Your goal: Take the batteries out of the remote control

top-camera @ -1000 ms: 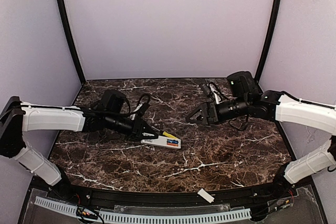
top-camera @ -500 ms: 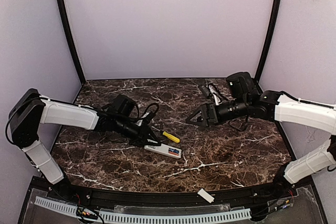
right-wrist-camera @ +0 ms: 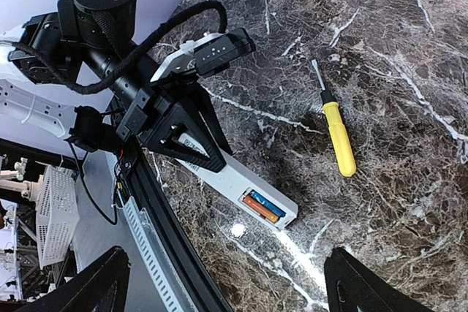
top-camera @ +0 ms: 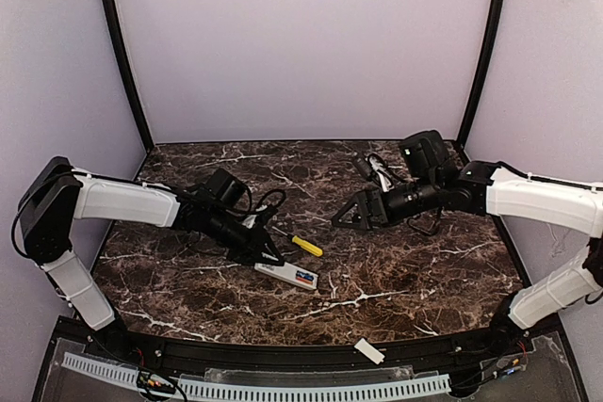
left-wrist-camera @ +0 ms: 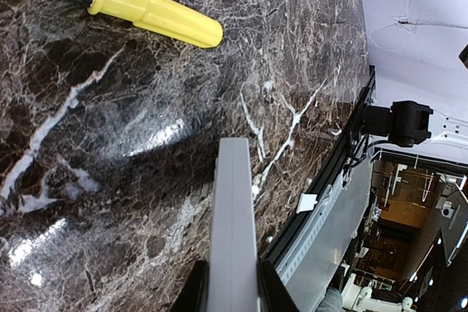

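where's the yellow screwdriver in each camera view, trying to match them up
top external: screwdriver near the middle, just behind the remote control.
left wrist: screwdriver at the top left, handle slanting down to the right.
right wrist: screwdriver right of centre, blade pointing up.
shared landmark: the white remote control, at bottom centre in the left wrist view and left of the screwdriver in the right wrist view.

Screwdriver (top-camera: 305,246) close beside remote control (top-camera: 287,274)
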Controlling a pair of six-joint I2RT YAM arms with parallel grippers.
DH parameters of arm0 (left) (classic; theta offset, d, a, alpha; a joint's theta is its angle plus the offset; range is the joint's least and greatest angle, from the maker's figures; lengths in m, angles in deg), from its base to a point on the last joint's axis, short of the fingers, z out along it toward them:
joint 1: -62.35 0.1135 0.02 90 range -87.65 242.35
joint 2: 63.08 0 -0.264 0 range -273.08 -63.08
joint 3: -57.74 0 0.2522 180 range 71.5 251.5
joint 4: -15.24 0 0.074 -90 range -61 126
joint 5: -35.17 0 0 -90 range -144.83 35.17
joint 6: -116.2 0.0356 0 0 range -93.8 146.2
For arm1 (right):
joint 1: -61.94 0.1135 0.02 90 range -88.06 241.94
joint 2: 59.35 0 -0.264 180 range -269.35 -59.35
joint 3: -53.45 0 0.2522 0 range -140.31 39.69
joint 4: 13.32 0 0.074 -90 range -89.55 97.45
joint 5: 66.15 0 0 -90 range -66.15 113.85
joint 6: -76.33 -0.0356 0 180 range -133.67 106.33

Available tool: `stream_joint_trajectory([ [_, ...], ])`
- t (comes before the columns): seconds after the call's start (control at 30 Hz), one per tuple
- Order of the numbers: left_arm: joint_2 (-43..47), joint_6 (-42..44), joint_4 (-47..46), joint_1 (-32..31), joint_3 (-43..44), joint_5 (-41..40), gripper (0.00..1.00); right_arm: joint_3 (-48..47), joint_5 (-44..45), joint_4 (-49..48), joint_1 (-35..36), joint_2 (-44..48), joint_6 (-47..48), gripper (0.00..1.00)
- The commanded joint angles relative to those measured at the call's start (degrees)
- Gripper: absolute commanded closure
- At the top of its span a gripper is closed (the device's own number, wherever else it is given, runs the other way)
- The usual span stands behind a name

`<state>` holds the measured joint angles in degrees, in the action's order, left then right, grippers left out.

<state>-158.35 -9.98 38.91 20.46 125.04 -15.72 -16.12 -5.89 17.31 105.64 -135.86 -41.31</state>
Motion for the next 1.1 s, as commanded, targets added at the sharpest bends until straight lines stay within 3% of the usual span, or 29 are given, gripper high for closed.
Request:
stream_joint_trajectory([
  [0.0,-0.7,2.0,6.4,0.6,0.1,-4.7,0.86,-1.0,-0.1,0.0,-0.5,-0.5,0.8,0.08],
  [0.37,0.7,2.3,11.6,0.9,0.3,-12.2,0.63,-2.1,0.0,0.4,-0.5,-2.5,1.7,0.08],
  [0.57,3.1,2.3,13.7,0.9,1.0,-15.5,0.46,-2.4,0.2,0.9,-0.5,-2.5,2.0,0.08],
  [1.0,8.0,4.3,20.9,1.0,4.2,-24.7,0.25,-6.6,2.3,4.8,-0.5,-5.9,5.3,0.09],
  [1.07,9.0,4.8,22.1,1.1,4.7,-26.3,0.17,-8.1,3.0,6.2,-0.5,-7.1,6.7,0.09],
])
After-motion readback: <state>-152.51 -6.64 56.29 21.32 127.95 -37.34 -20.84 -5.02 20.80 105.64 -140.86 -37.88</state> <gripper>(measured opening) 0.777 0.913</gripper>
